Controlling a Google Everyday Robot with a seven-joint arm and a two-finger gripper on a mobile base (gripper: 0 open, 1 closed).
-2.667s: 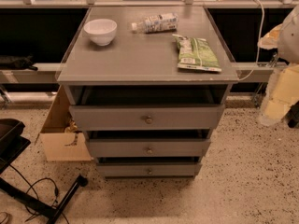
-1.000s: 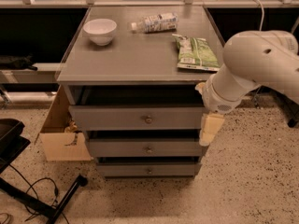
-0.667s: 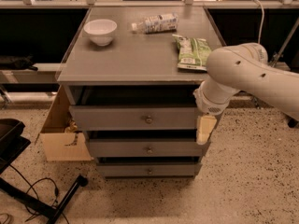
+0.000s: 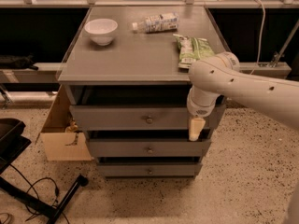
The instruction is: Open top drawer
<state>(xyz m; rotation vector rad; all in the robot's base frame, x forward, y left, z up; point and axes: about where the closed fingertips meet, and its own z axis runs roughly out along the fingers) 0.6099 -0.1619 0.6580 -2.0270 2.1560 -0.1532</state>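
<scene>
The grey cabinet [image 4: 135, 59] has three drawers stacked in its front. The top drawer [image 4: 117, 118] is the widest, with a small round brass knob [image 4: 149, 120] at its middle and a dark gap above its front. Two narrower drawers [image 4: 121, 148] sit below it, each with a similar knob. My white arm [image 4: 243, 85] reaches in from the right. My gripper [image 4: 196, 129] is cream-coloured, points down, and hangs in front of the right end of the top drawer, to the right of the knob and apart from it.
On the cabinet top stand a white bowl [image 4: 101, 30], a plastic bottle lying on its side [image 4: 156, 22] and a green snack bag [image 4: 192, 50] near the right edge. A cardboard box [image 4: 60, 136] stands left of the cabinet. A black stand and cables [image 4: 42, 197] lie at the lower left.
My arm has swung in from the far right and moved left across the cabinet front. The gripper now hangs in front of the top drawer's right end. The drawers have not moved.
</scene>
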